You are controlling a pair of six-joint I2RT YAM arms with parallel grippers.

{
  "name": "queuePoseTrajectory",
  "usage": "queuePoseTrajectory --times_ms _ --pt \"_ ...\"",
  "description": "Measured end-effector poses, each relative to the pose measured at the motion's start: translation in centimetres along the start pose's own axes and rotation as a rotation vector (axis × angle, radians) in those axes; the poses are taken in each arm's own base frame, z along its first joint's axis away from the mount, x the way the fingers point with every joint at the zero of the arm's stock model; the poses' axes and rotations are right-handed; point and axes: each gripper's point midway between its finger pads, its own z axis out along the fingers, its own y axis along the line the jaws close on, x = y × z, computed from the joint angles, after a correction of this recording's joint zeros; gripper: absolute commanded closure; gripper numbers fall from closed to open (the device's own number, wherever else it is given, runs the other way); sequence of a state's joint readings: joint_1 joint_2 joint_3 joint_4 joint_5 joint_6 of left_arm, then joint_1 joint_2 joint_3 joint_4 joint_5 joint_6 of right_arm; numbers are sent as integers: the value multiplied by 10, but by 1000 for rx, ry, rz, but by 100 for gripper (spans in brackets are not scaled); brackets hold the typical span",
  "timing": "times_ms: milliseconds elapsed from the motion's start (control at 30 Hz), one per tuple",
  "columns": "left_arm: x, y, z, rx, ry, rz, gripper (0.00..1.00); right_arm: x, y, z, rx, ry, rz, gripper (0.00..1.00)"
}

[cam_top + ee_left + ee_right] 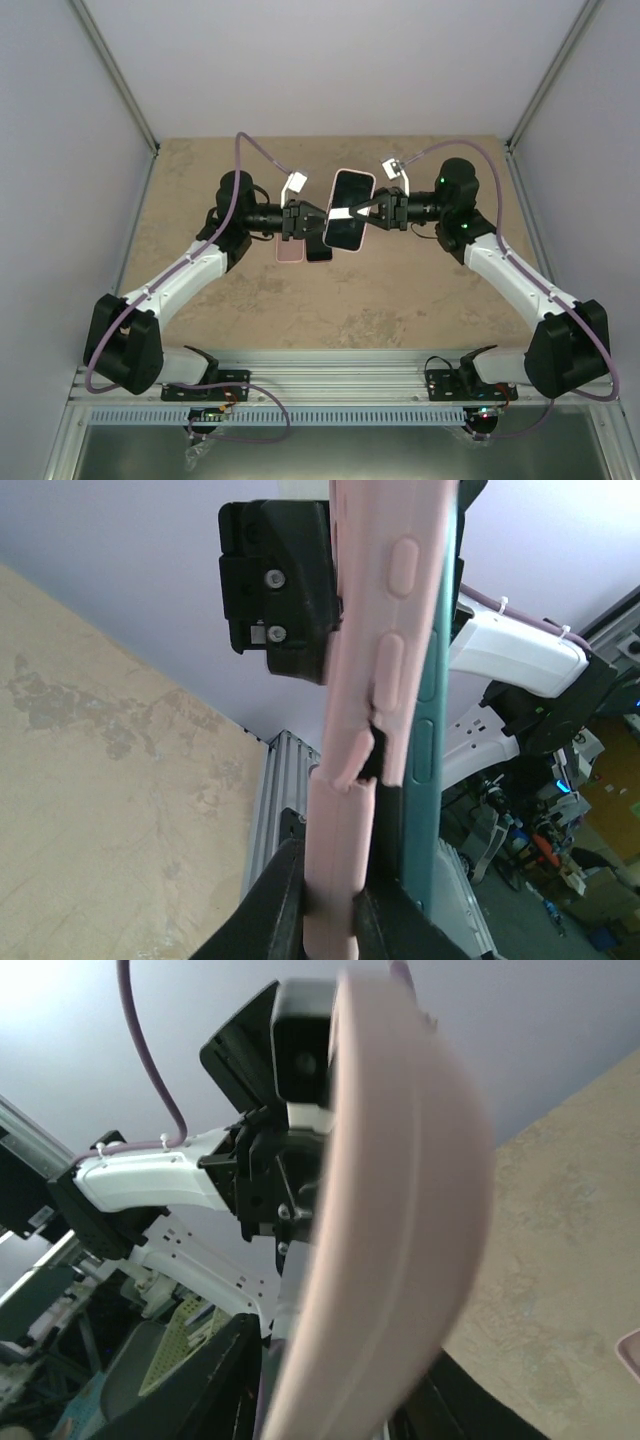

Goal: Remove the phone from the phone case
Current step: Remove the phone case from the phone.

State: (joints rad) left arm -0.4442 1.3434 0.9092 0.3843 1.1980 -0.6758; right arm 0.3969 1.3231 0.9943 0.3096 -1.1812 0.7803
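The phone (350, 200), black screen up inside a pink case, hangs in mid-air over the table's middle between both grippers. My left gripper (318, 220) is shut on the case's left edge. In the left wrist view its fingers (330, 880) clamp the pink case wall (390, 600), which has peeled away from the teal phone edge (435, 710). My right gripper (362, 212) is opening at the right side. In the right wrist view the blurred pink case (400, 1210) fills the gap between its fingers (340, 1360).
A pink flat item (290, 250) and a dark one (318, 250) lie on the tan table (400, 300) under the left gripper; the pink one's corner shows in the right wrist view (632, 1350). Grey walls enclose the table on three sides.
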Motion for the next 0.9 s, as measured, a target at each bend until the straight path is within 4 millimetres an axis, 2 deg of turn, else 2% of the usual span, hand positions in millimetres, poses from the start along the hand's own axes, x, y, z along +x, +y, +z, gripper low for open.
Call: queuePoseTrajectory --times_ms 167,367,600,733,900 --pt "-16 8 -6 -52 -72 -41 100 8 -11 -1 17 34 33 36" --pt "-28 22 -13 -112 -136 -90 100 -12 -17 -13 81 -1 -25 17" --pt "-33 37 -19 -174 -182 -157 100 -36 -21 -18 223 -24 -180 12" --pt "-38 51 -28 -222 -228 -232 100 -53 -25 -20 359 -23 -352 12" --pt "-38 68 -35 -288 -268 -324 100 -59 -27 -7 510 32 -593 13"
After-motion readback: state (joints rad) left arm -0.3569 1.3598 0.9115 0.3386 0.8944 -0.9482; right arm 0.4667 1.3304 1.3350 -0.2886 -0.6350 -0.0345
